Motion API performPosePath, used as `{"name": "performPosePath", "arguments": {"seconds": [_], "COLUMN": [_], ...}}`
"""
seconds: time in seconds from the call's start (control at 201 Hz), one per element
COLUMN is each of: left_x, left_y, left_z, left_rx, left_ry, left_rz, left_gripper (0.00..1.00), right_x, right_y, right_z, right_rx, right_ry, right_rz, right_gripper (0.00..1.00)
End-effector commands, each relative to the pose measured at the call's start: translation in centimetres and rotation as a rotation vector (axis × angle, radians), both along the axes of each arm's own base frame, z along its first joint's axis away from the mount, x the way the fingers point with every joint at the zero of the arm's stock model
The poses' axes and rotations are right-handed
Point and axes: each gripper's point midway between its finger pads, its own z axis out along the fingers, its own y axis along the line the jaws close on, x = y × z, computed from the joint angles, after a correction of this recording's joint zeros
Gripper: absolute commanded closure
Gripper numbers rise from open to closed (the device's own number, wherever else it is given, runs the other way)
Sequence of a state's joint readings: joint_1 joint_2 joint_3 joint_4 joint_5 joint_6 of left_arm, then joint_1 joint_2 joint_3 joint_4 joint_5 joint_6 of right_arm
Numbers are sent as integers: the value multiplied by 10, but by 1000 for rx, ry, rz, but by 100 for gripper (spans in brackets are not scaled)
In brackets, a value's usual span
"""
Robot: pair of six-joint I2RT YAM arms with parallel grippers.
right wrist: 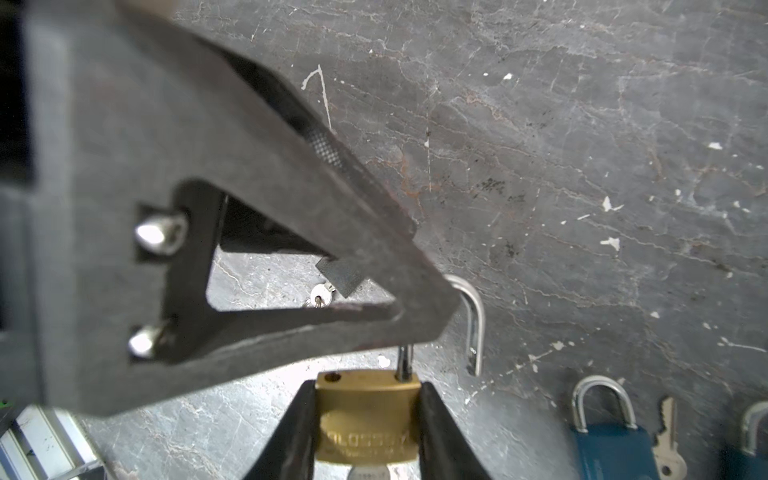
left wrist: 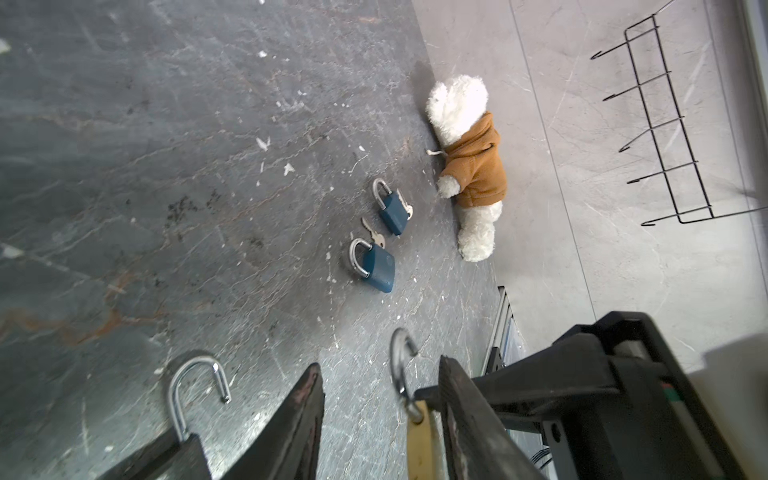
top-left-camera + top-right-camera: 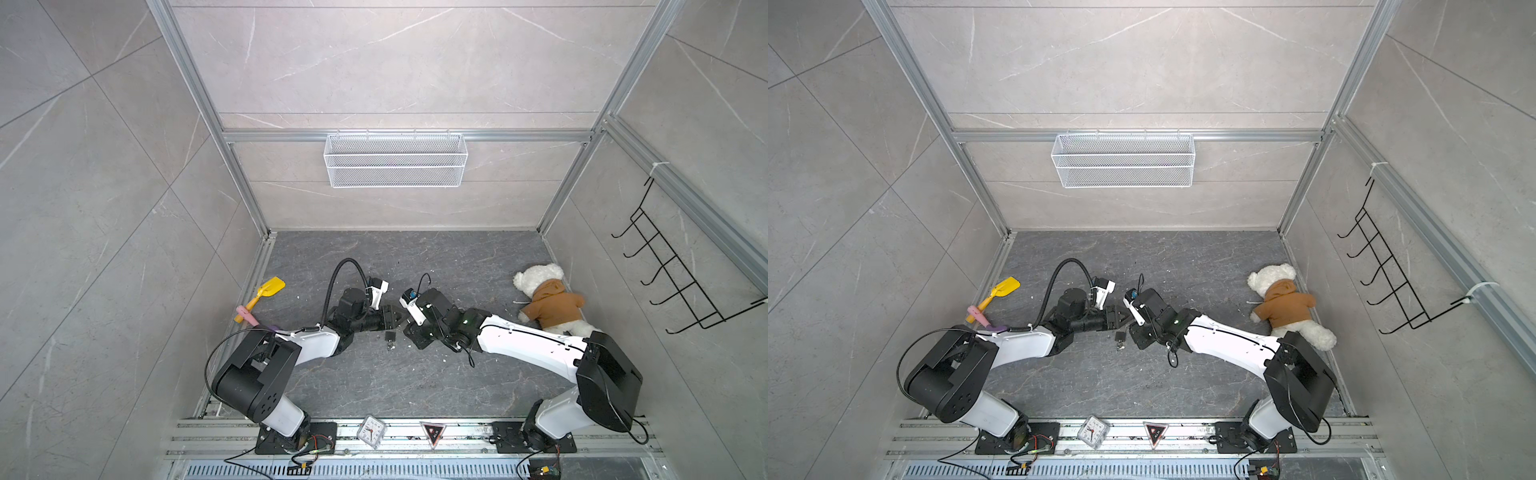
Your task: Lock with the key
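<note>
Brass padlock [image 1: 365, 424], one, in right jaws; left jaws apart around shackle [image 1: 477, 320]; blue padlocks [image 2: 378, 270] [image 2: 392, 214], two.

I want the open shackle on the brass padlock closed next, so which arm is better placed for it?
Left, most likely. The right gripper is clamped on the body of the brass padlock, so it is busy steadying it. The left gripper has the shackle between its parted fingers.
</note>
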State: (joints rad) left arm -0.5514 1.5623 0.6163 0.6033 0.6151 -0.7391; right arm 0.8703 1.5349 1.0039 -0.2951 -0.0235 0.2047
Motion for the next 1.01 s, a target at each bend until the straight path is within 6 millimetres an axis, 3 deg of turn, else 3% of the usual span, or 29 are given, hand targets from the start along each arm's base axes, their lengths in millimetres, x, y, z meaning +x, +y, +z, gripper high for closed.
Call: {"name": "performPosePath", "arguments": {"seconds": [0.0,0.537,0.896,0.965,1.0], "left_x": [4,2,-1,-1,-2], "left_y": [-14,-31,-36,-36,-36], "left_z": [25,12,5,4,4], "left_rx": [-76,-50,-33,-28,-28], "left_ry": [-43,17,42,45,46], "left_rz": [-46,-101,-123,-123,-123], "left_gripper": [55,69,89,100,100], "right_x": [-1,2,7,8,8], "right_y": [4,9,9,10,10], "right_z": [10,25,37,37,37], "right_rx": [18,32,34,34,30], "right_ry": [-19,-45,-79,-78,-78], "right_rz": [26,42,37,38,38], "right_gripper": [65,65,65,65,65]}}
